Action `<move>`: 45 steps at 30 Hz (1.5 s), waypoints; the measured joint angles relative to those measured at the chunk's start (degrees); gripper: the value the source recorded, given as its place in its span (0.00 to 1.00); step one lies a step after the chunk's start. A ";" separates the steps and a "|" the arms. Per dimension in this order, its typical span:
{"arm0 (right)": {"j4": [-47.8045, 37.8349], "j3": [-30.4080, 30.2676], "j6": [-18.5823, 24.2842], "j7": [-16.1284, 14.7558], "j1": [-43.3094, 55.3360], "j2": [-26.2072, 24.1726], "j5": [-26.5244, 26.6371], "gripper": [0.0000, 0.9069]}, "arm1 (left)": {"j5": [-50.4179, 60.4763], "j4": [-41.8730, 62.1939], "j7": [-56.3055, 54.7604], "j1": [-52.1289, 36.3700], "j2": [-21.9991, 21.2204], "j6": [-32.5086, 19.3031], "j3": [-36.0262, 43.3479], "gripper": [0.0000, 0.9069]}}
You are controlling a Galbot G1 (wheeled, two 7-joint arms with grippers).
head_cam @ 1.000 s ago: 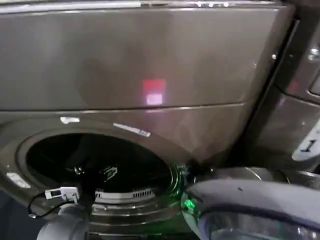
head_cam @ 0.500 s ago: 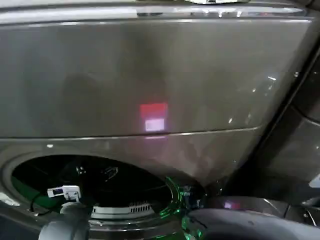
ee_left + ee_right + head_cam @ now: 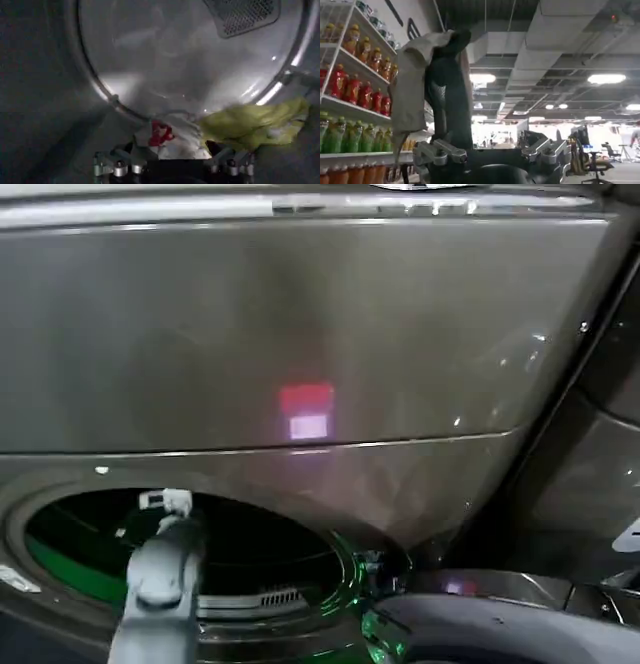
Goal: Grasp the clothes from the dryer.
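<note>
Since half a second ago the left arm [image 3: 160, 579] has risen and pushed further into the round port of the dryer [image 3: 300, 334]; its wrist now stands inside the opening, where before it was only at the lower rim.

On the left wrist view, the left gripper [image 3: 172, 160] is deep in the drum, with its fingers [image 3: 114, 162] spread wide apart and holding nothing. The clothes [image 3: 220, 132] lie on the drum floor just in front of them: the white piece with red marks [image 3: 162, 135] sits between the fingers, and the yellow-green piece [image 3: 255, 125] spreads away beside it.

To do the grasp well, I think the gripper should go a little lower and forward, so both fingers pass around the bunched fabric, and close only when the cloth is well between them. Catching both pieces at the place where they meet seems best.

The right gripper [image 3: 492, 152] waits outside, pointing up toward the ceiling, fingers apart and empty.
</note>
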 measured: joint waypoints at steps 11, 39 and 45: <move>0.03 -0.05 0.06 -0.04 0.09 -0.02 -0.03 1.00 | 11.24 16.63 5.40 -10.43 0.58 -3.38 0.47 1.00; 0.93 -1.96 1.83 -0.56 0.91 0.30 -1.06 1.00 | 79.92 20.12 59.44 -18.18 2.67 -22.62 -1.50 1.00; 1.08 -2.19 2.01 -0.65 1.10 0.64 -1.24 1.00 | 81.87 20.68 59.49 -18.56 2.74 -22.79 -1.50 1.00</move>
